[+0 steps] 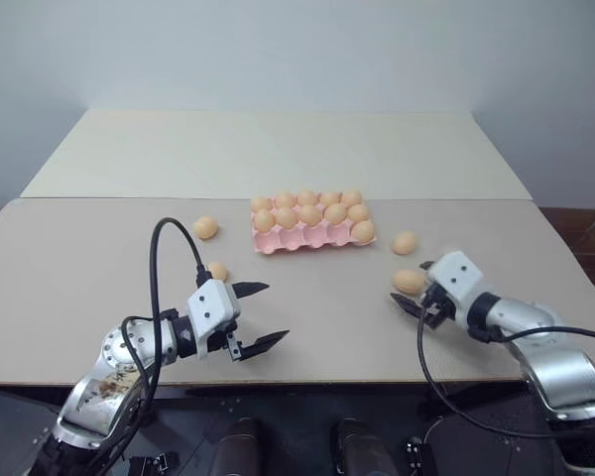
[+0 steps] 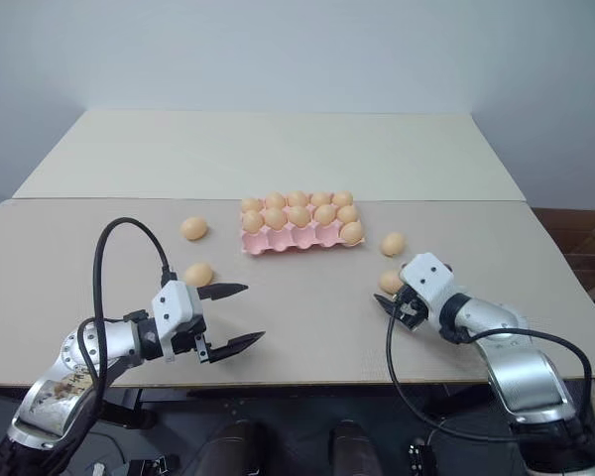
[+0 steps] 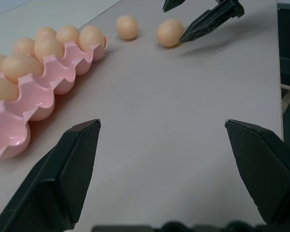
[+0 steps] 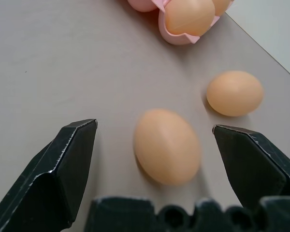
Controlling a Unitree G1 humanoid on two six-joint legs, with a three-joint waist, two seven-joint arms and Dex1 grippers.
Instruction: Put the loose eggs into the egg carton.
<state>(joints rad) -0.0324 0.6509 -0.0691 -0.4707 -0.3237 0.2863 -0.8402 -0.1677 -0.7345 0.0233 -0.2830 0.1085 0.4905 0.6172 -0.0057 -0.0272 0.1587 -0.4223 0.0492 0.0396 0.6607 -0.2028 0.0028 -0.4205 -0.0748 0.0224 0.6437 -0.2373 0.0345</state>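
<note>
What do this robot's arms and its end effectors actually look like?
Both arms are silver metal with black joints and looping black cables. Each white wrist block carries two black, pointed fingers: the left end effector and the right end effector.

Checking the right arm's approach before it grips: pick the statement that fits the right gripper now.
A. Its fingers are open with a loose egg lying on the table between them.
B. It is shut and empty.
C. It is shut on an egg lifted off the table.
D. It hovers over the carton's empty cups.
A: in the right wrist view the right gripper stands open, one loose egg resting on the table between its fingers.
</note>
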